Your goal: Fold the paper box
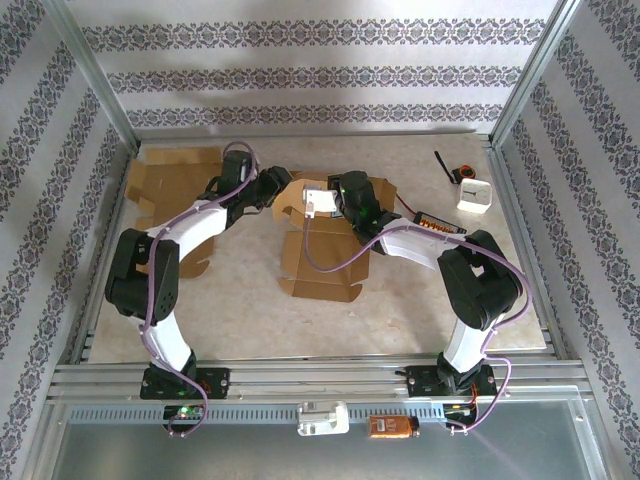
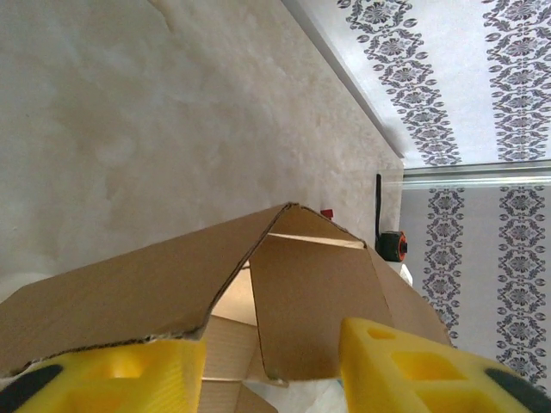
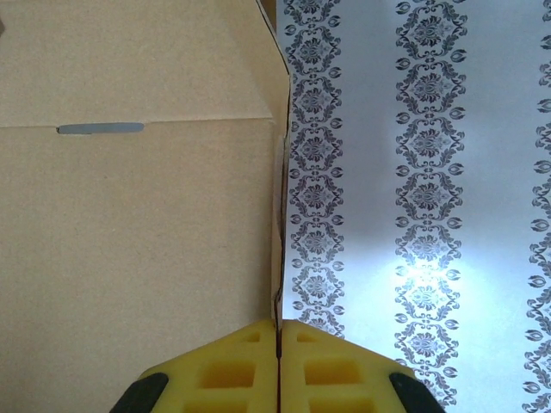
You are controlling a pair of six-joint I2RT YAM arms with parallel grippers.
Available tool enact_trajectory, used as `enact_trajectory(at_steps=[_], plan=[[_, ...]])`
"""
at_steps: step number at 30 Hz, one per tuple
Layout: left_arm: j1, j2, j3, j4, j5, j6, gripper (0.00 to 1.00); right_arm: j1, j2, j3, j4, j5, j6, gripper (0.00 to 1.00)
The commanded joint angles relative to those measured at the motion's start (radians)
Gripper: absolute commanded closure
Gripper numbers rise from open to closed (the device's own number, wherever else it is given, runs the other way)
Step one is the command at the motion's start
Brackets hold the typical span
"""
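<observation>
Right gripper (image 3: 278, 331) is closed tight on the thin edge of a cardboard panel of the paper box (image 1: 322, 262). Its yellow pads meet with only the sheet between them. Left gripper (image 2: 271, 366) stands partly open, with its two yellow fingers (image 2: 129, 374) apart. A raised flap rests over one finger and another panel hangs between them, but it clamps nothing that I can see.

The box lies to the left of the white open container, well apart from it. I judge that the task is at an early stage. The end of the box level with the container is lifted and bent into a roof-like shape. The rest, on the near side of the container, lies flat and unfolded on the table (image 1: 420, 310). No walls stand and no flap looks tucked in, so most folds remain.
</observation>
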Motion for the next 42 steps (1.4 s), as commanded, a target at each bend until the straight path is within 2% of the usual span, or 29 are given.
enact_trajectory(at_steps=[1,3,6,9,15,19,24,27,30,38,42], plan=[[-0.013,0.023,0.028,0.065,0.017,-0.017,0.64,0.012,0.0,-0.011,0.032,0.002,-0.007,0.93],[-0.023,0.041,0.03,0.069,0.039,-0.019,0.71,0.013,0.003,-0.007,0.031,0.003,-0.003,0.93],[-0.05,0.072,0.032,0.073,0.058,-0.024,0.73,0.014,0.005,-0.001,0.029,0.004,0.002,0.93],[-0.08,0.109,0.039,0.09,0.068,-0.034,0.73,0.016,0.008,0.007,0.022,0.001,0.016,0.93],[-0.107,0.14,0.068,0.115,0.064,-0.024,0.64,0.023,0.008,0.007,0.015,0.004,0.015,0.93],[-0.106,0.084,0.046,0.085,0.002,0.1,0.61,0.023,-0.005,-0.002,0.016,0.017,0.01,0.93],[-0.106,-0.067,-0.065,-0.012,-0.154,0.295,0.55,0.019,-0.021,-0.021,0.017,0.021,0.01,0.92],[-0.107,-0.143,-0.157,-0.065,-0.237,0.362,0.54,0.019,-0.018,-0.028,0.029,0.025,0.011,0.92],[-0.116,-0.156,-0.212,-0.093,-0.258,0.383,0.54,0.022,-0.013,-0.036,0.047,0.03,0.015,0.92],[-0.15,-0.024,-0.2,-0.079,-0.274,0.357,0.51,0.025,-0.01,-0.059,0.071,0.044,0.032,0.92],[-0.16,0.074,-0.157,0.02,-0.242,0.368,0.49,0.027,-0.016,-0.062,0.069,0.039,0.038,0.92]])
